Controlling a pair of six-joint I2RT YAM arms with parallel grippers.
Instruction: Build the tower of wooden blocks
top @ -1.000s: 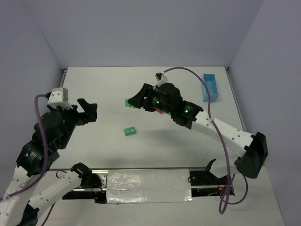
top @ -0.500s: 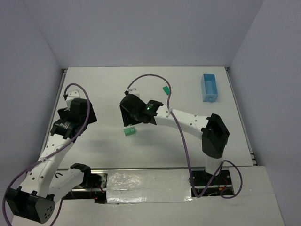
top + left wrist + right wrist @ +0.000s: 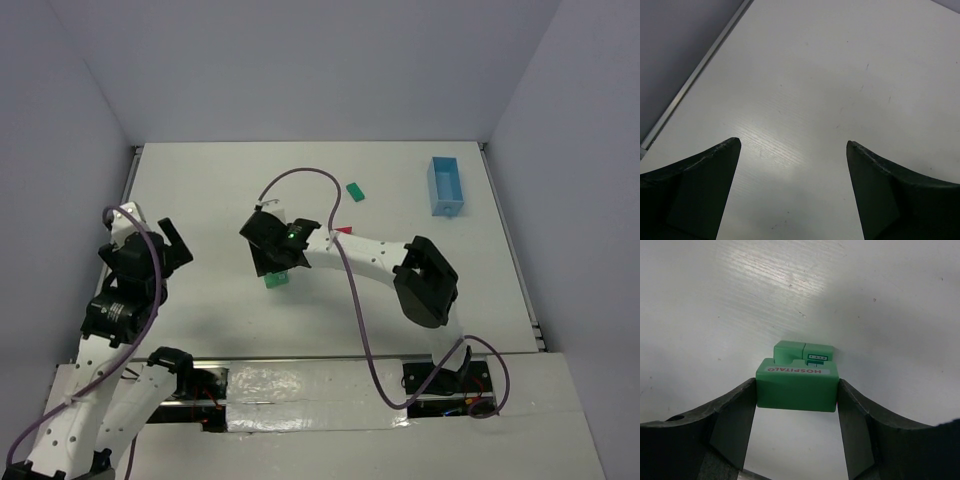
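In the right wrist view my right gripper [image 3: 796,390] is shut on a green block [image 3: 796,389] labelled HOSPITAL, one finger on each end. Just beyond it, a pair of smaller green pieces [image 3: 805,353] lies on the white table. From above, the right gripper [image 3: 272,260] hangs over the green pieces [image 3: 277,281] near the table's middle and hides the held block. Another green block [image 3: 354,190] lies further back, and a small red piece [image 3: 343,231] shows beside the right arm. My left gripper [image 3: 172,246] stands open at the left, with only bare table between its fingers [image 3: 715,170].
A light blue plastic box [image 3: 446,185] stands at the back right. The right arm's white links [image 3: 370,255] stretch across the table's middle. A metal rail [image 3: 695,75] runs along the table's left edge, close to the left gripper.
The right gripper has come down and nearer, to just above the green pieces at mid-table. The left arm has drawn back toward the left near corner, its gripper still open.
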